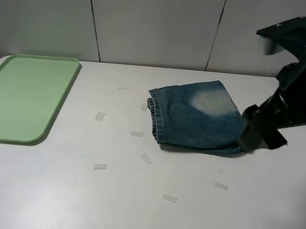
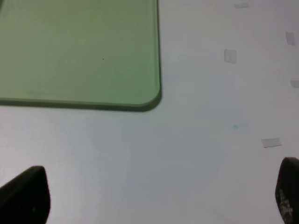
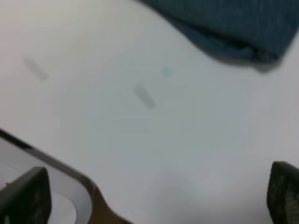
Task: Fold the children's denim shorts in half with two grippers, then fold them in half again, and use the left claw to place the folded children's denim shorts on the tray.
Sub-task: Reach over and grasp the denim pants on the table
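The left jaws stand spread wide with nothing between them. Their two dark fingertips (image 2: 25,196) sit at opposite sides of the left wrist view, with only bare bench (image 2: 154,154) in the gap. Just beyond them lies a rounded corner of the tray (image 2: 79,46). The left arm itself does not appear in the high view.

The right jaws are equally wide and hold nothing. The right wrist view shows pale bench surface between the fingertips (image 3: 25,198), and the denim lies ahead of them, not in their gap. From above, the right arm (image 1: 297,99) reaches down beside the right hem of the children's denim shorts (image 1: 198,115). It is well above the cloth there, not touching it.

The shorts lie right of the bench's middle, toward the far edge, with the gathered waistband facing left and a single faded patch on top. That suggests one leg is laid over the other, so the first fold looks done.

The tray (image 1: 63,101) sits bare at the far left corner of the bench, well apart from the shorts. Small tape strips (image 1: 100,167) dot the surface between them.

The second fold and the left arm's carry to the tray appear yet to be done.
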`<move>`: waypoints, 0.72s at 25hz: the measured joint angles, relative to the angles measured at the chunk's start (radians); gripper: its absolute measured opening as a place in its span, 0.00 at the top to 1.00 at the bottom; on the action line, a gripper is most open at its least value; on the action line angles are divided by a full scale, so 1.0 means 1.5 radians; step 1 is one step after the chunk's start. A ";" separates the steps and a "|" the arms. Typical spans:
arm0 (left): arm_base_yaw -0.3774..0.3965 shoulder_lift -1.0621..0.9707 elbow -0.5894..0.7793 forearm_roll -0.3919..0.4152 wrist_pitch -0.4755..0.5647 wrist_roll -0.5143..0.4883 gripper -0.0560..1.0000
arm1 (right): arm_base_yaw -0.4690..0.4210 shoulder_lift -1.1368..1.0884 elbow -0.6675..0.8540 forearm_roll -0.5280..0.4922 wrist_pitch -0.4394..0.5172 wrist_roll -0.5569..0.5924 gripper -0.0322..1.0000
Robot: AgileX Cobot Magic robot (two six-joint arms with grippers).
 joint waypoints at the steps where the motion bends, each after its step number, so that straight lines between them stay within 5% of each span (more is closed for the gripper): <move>1: 0.000 0.000 0.000 0.000 0.000 0.000 0.04 | 0.000 -0.030 0.018 0.000 0.000 0.000 0.29; 10: 0.000 0.000 0.000 0.000 0.000 0.000 0.04 | -0.008 -0.290 0.154 0.003 -0.014 0.000 0.29; 18: 0.000 0.000 0.000 0.000 0.000 0.000 0.04 | -0.194 -0.552 0.247 0.003 -0.071 0.000 0.29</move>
